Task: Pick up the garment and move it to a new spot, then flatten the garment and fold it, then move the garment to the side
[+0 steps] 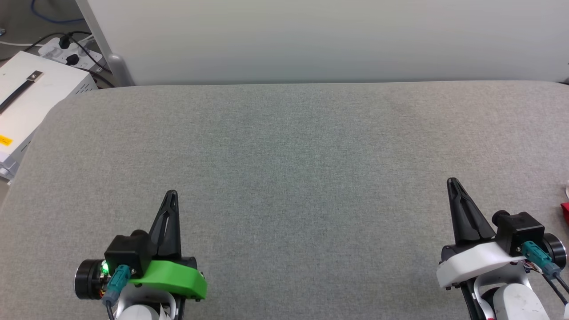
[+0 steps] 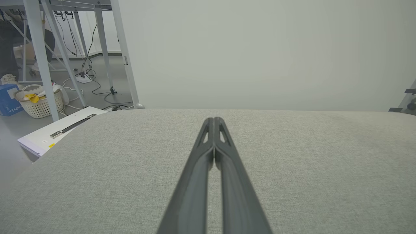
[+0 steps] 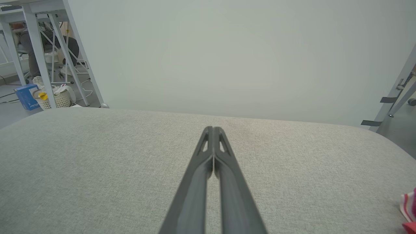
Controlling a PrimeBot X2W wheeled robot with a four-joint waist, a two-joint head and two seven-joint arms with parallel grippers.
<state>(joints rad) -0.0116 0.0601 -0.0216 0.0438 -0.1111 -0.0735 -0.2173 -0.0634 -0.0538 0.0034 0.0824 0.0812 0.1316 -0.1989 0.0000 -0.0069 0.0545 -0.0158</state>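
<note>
looking at the grey pad, almost all of it is bare fabric. the garment is just a red-and-white scrap poking in at the pad's right edge, with most of it out of frame. the left gripper and right gripper both sit over the pad's near edge, fingers pressed together, pinching nothing.

honestly this fits two stages: the jersey waiting at the pad's right to be fetched, or folded and parked there. that sliver doesn't show folded vs crumpled, so the next move can't be called.

view differences: the right wrist view catches the striped trim at the pad's right edge. the left wrist view gets a laundry basket on the floor beyond the pad's left corner. the head view has a white box off that same corner.
</note>
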